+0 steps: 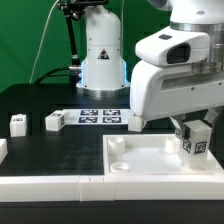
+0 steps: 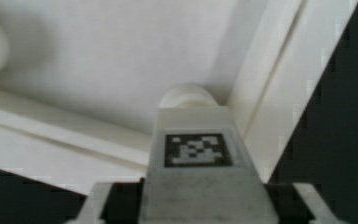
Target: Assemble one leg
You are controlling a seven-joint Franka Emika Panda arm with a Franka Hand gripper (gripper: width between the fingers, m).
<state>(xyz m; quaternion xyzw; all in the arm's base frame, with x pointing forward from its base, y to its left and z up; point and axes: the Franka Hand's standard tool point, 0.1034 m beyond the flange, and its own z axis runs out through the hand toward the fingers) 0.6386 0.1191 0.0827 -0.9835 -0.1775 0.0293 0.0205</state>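
My gripper (image 1: pixel 194 135) is shut on a leg (image 1: pixel 196 141), a small white block with a black-and-white tag, and holds it upright over the right part of the large white square panel (image 1: pixel 150 158). In the wrist view the leg (image 2: pixel 195 150) stands between my two fingers (image 2: pixel 114 200), with the panel's rounded corner socket beyond it, close to the raised rim (image 2: pixel 265 70). I cannot tell whether the tip touches the panel. Other legs lie on the black table at the exterior view's left: one (image 1: pixel 17 123), another (image 1: pixel 55 121), and one (image 1: pixel 134 123) behind the panel.
The marker board (image 1: pixel 98 116) lies at the back middle in front of the arm's base (image 1: pixel 102 60). A long white bar (image 1: pixel 45 185) runs along the front edge, joined to the panel's front. Another white piece (image 1: pixel 3 150) sits at the far left.
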